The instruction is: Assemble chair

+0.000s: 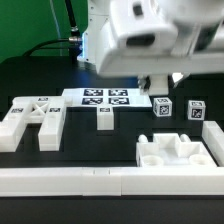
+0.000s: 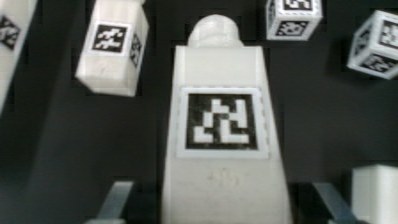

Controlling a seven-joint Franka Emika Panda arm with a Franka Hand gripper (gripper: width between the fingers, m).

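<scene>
Wrist view: gripper closed on a long white tagged bar, a finger on each side of it. Exterior view: gripper hangs at centre right of the frame over the black table, near two tagged cubes. Marker board at centre, chunky chair frame at left, notched slab at lower right.

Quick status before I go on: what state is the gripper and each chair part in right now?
gripper: shut on the long bar
long bar: clamped between the fingers, tag facing the wrist camera
short bar: loose, lying on the table
cubes: loose on the table, apart, unjoined
recessed slab: flat on the table, nothing fitted in it
forked piece: flat on the table, unjoined
</scene>
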